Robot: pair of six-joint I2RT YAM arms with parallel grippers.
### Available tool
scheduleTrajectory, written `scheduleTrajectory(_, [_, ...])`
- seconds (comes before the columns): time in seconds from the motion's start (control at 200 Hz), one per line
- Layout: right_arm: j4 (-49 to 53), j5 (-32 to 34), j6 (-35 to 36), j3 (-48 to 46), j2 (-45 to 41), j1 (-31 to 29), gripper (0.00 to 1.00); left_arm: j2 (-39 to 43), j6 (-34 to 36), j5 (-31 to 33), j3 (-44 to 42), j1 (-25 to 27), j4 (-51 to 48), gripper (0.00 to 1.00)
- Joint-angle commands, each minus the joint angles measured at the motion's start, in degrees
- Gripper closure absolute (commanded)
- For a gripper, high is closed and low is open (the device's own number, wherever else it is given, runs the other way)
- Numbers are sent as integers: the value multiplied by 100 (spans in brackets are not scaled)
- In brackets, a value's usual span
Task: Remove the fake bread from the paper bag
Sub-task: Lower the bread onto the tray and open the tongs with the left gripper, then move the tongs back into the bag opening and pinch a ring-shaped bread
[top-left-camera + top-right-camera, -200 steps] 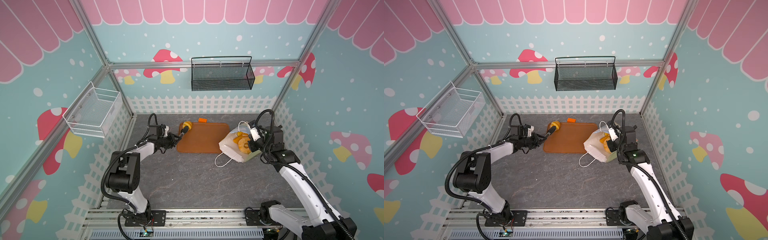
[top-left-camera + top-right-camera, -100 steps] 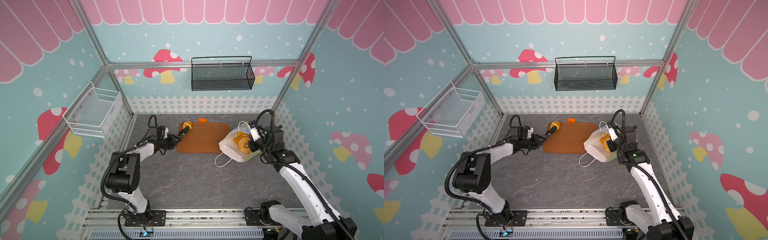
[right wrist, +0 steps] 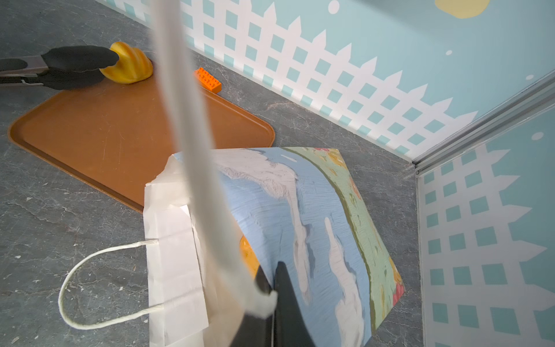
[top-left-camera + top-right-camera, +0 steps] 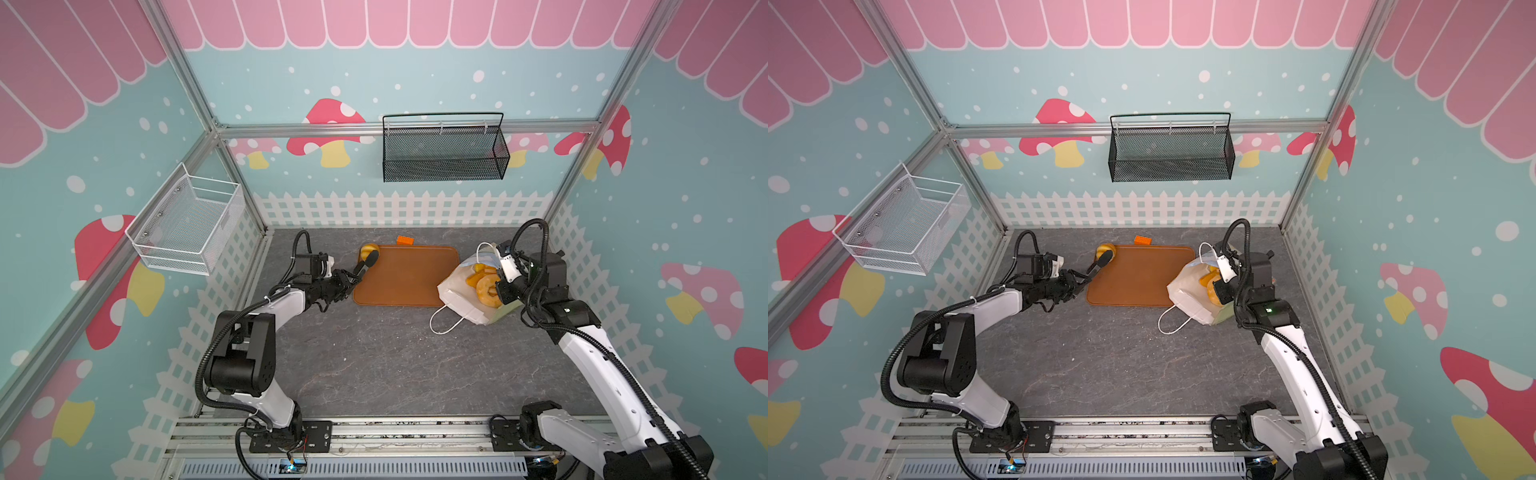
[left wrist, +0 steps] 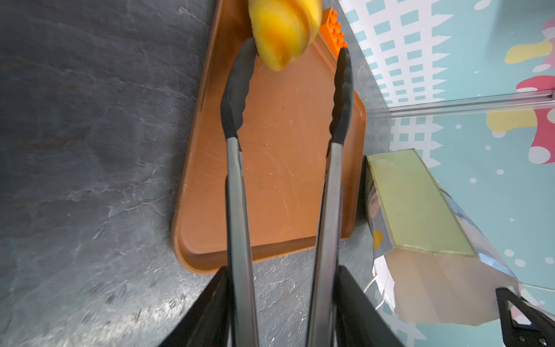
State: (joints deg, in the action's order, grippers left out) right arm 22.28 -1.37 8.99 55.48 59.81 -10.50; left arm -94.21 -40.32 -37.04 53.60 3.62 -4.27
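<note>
My left gripper [image 4: 338,282] [image 5: 282,270] holds a pair of metal tongs [image 5: 237,180], whose black tips [image 4: 371,258] stand apart. A glossy yellow ridged roll of fake bread [image 4: 368,250] [image 5: 282,33] [image 3: 129,67] lies at the tray's far left corner, just beyond the tips and touching one. The paper bag [image 4: 461,291] [image 3: 300,210] leans at the tray's right end with its mouth open. More fake bread [image 4: 484,284], a ring doughnut among it, shows inside. My right gripper [image 4: 505,276] [image 3: 271,282] is shut on the bag's upper wall.
The flat orange-brown tray [image 4: 415,282] [image 4: 1142,286] lies at the back middle of the grey table. A small orange brick [image 4: 405,240] [image 3: 207,78] sits behind it. A black mesh basket [image 4: 444,153] hangs on the back wall, a white wire basket [image 4: 187,224] on the left wall.
The tongs in my left gripper have spread apart around the roll at the tray's corner. The right arm and the bag have not moved.
</note>
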Motion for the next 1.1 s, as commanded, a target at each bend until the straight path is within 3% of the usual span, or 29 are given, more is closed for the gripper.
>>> scheduleTrajectory(0.0, [-60, -135, 92, 173, -58, -13, 100, 261, 105, 39, 1, -55, -88, 48])
scheduleTrajectory(0.44, [-10, -110, 114, 201, -137, -14, 100, 536, 329, 24, -19, -65, -484, 50])
scheduleTrajectory(0.68, [21, -62, 283, 217, -180, -18, 100, 1163, 1097, 366, 343, 225, -1422, 51])
scheduleTrajectory(0.845, [37, -158, 478, 201, -233, -13, 100, 1554, 1850, 840, 765, 1037, -1968, 52])
scheduleTrajectory(1.096, [95, -153, 413, 191, -172, -13, 100, 1703, 2873, 1787, 1392, 3002, -2349, 52])
